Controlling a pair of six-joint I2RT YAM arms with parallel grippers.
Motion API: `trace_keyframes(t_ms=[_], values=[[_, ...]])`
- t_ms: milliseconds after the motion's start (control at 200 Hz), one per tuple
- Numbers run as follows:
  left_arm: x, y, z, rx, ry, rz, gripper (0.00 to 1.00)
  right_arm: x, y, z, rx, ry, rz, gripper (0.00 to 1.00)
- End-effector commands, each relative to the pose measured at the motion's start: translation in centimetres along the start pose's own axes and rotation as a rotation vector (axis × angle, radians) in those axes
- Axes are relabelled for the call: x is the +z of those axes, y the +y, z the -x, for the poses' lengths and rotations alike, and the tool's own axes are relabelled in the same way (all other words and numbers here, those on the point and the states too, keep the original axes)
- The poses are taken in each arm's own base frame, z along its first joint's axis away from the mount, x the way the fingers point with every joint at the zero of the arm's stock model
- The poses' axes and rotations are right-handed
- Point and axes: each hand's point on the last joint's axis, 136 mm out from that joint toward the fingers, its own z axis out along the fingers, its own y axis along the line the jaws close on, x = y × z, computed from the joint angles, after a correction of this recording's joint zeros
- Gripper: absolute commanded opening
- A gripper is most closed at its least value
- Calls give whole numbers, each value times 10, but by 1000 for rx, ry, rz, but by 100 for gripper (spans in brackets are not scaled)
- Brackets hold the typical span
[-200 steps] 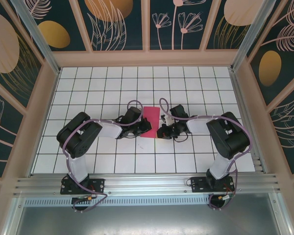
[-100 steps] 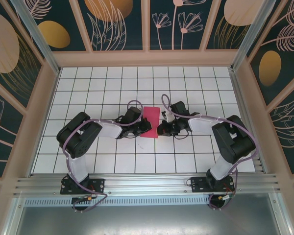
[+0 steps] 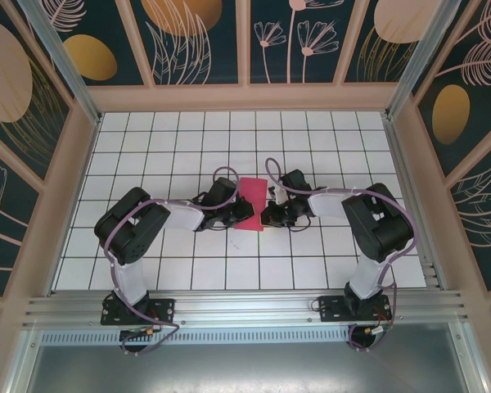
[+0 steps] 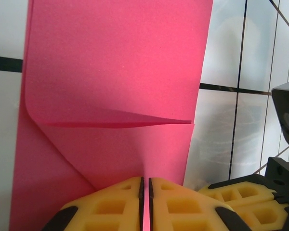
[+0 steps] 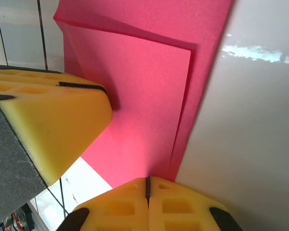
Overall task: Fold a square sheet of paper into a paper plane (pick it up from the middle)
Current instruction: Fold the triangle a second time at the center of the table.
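Observation:
The square sheet of paper (image 3: 252,195) lies on the white grid table as a magenta-pink strip with folded layers, between the two arms. In the left wrist view the sheet (image 4: 115,72) shows a flap edge running across it and a diagonal crease. My left gripper (image 4: 145,179) (image 3: 245,215) sits at the sheet's near left edge, its jaws a hair apart with a pink ridge of paper pinched in the slit. My right gripper (image 5: 147,179) (image 3: 265,217) is shut, tips resting at the layered right edge of the sheet (image 5: 144,96).
The white grid table (image 3: 164,139) is walled by pink frames with dark floral panels (image 3: 196,41). A metal rail (image 3: 245,307) carries both arm bases at the near edge. The two grippers sit close together over the sheet.
The right arm's elbow swung outward and back while its gripper crept slightly left along the sheet. The left gripper's jaws have parted by a hair. The sheet stays in place.

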Motion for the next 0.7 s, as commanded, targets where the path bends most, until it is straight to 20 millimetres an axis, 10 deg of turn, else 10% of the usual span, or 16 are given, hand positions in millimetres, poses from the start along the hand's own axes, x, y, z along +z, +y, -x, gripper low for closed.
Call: trace_keyframes(t_ms=[0,696], values=[[-14,-15,4,33,-15,-32,15,8,-23,-7,37,10,-84,7],[4,-7,-33,-60,115,-29,0,7,-19,-3,34,-4,-77,7]])
